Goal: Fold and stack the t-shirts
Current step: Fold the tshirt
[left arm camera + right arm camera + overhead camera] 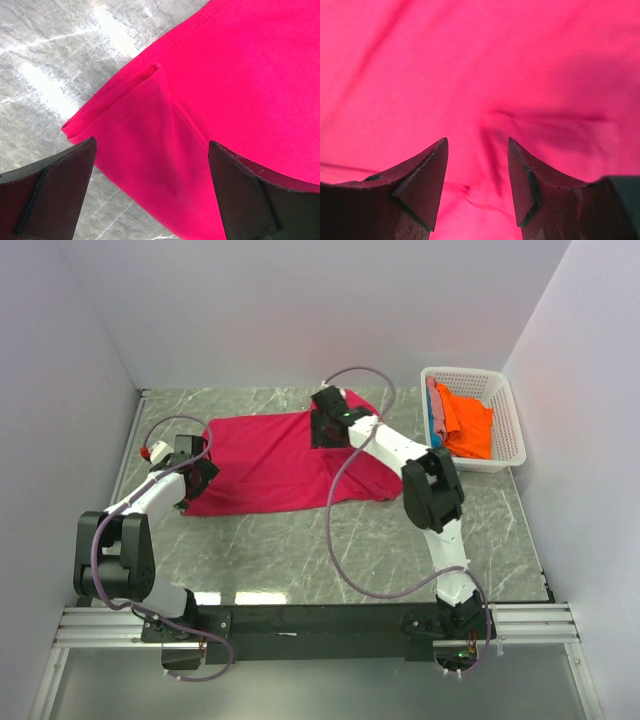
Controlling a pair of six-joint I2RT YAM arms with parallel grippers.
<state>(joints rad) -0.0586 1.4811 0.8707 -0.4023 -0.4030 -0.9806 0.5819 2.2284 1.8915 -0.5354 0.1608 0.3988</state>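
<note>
The crimson-pink t-shirt lies spread on the marble table, its left side folded over into a doubled edge. My left gripper hovers over that left edge, jaws wide open with cloth and table showing between them. My right gripper is over the shirt's far right part, open. Creased cloth lies loose below its fingers. An orange t-shirt and a blue-teal t-shirt sit in the basket.
A white lattice basket stands at the far right against the wall. White walls close in the table on the left, back and right. Grey marble tabletop stretches between the shirt and the arm bases.
</note>
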